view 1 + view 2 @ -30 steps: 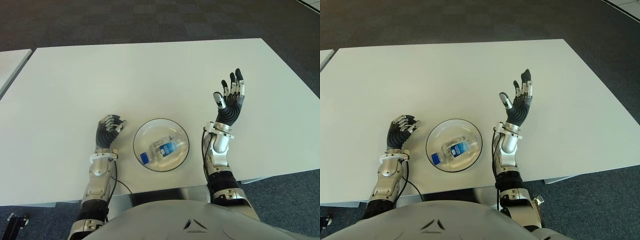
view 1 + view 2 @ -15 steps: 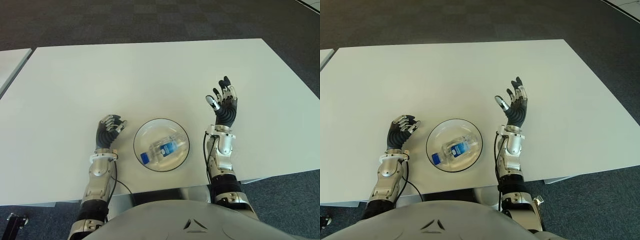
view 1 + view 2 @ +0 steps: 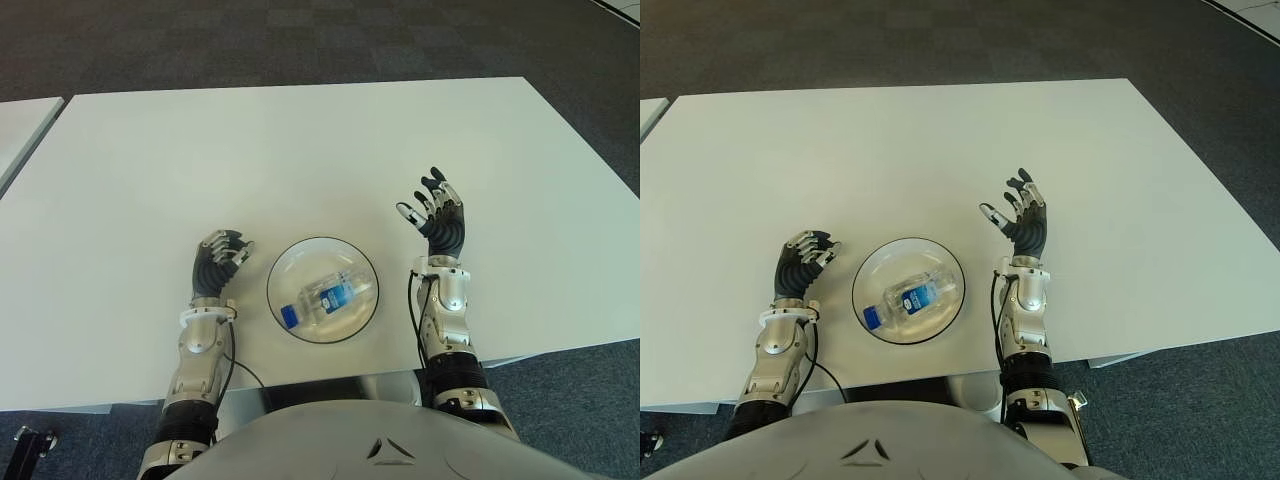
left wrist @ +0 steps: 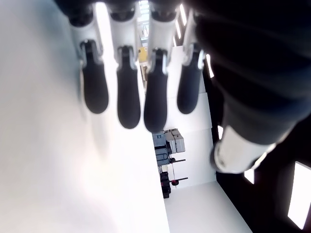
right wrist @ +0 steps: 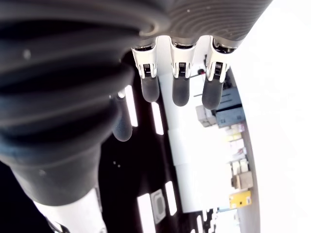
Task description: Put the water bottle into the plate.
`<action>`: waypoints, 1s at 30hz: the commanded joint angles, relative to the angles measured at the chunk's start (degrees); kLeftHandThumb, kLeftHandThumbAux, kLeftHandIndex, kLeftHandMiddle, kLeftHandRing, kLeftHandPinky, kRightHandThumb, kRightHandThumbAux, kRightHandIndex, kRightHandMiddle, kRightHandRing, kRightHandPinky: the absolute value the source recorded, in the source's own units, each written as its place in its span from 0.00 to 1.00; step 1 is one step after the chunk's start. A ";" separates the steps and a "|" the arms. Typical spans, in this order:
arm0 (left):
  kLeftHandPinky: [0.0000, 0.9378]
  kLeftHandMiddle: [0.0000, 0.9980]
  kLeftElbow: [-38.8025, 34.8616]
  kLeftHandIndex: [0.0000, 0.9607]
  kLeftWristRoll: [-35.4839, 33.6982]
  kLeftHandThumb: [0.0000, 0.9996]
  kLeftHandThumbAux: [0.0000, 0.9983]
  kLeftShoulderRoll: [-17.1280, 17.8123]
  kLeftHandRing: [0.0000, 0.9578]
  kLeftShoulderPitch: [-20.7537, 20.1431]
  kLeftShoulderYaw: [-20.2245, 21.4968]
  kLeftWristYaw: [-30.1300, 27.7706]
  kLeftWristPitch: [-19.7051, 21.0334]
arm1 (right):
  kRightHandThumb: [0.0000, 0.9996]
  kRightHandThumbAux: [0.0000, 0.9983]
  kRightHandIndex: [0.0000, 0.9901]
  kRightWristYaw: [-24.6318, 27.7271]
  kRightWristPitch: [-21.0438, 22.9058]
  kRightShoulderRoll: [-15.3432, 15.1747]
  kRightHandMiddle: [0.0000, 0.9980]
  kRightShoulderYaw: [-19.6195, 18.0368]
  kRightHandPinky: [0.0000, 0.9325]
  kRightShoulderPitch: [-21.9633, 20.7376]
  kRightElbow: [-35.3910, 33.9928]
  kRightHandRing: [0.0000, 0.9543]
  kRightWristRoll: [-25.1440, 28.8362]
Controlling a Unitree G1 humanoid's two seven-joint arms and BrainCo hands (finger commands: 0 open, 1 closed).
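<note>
As my right hand (image 3: 437, 215) drops back toward the table's (image 3: 300, 150) near edge, fingers spread and empty | water bottle (image 3: 325, 299) lies in the plate (image 3: 290, 262) by that edge | placing looks done | left hand (image 3: 218, 262) idle, loosely curled, empty.

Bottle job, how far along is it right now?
Done, by the look of it: the bottle lies on its side inside the plate. Nothing is in hand: the right hand is open and raised beside the plate on its right, and the left hand shows on the plate's left, fingers curled on nothing. Little seems left beyond resting the right arm.
</note>
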 commanded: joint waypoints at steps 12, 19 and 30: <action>0.52 0.54 1.47 0.45 -0.88 0.70 0.72 -0.04 0.54 0.44 -0.17 -0.99 0.49 | 0.63 0.77 0.42 -0.03 3.09 -0.32 0.47 -0.61 0.51 1.29 -0.48 0.48 -2.44; 0.52 0.54 0.64 0.45 -0.35 0.70 0.72 -0.10 0.54 0.89 -0.37 -0.65 0.66 | 0.69 0.74 0.43 0.04 2.23 -0.46 0.50 -0.94 0.53 1.06 0.98 0.51 -3.09; 0.52 0.54 0.08 0.45 0.00 0.70 0.72 -0.12 0.54 1.16 -0.51 -0.47 0.85 | 0.71 0.73 0.44 -1.82 -0.10 -1.56 0.54 -1.07 0.57 0.99 5.58 0.55 -7.36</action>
